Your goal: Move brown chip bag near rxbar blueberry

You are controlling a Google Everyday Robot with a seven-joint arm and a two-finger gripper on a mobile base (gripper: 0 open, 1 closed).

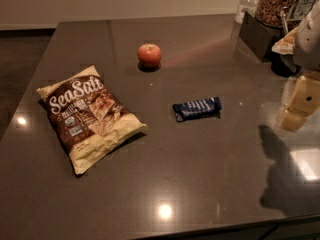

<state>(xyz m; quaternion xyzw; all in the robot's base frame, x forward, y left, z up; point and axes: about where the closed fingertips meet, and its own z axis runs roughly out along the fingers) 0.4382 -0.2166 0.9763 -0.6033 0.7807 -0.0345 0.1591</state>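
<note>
The brown chip bag (pixel 90 116) lies flat on the left part of the dark table, with "Sea Salt" in white script and cream-yellow edges. The rxbar blueberry (pixel 197 108), a small dark-blue wrapper, lies near the table's middle, well right of the bag and apart from it. My gripper (pixel 299 104) hangs above the table at the right edge of the view. It is right of the bar, far from the bag, and holds nothing that I can see.
A red apple (pixel 149 55) sits behind the bar and bag, towards the far side. A dark box (pixel 257 36) and a jar of snacks (pixel 275 4) stand at the back right corner. The table's front edge (pixel 200 231) runs along the bottom.
</note>
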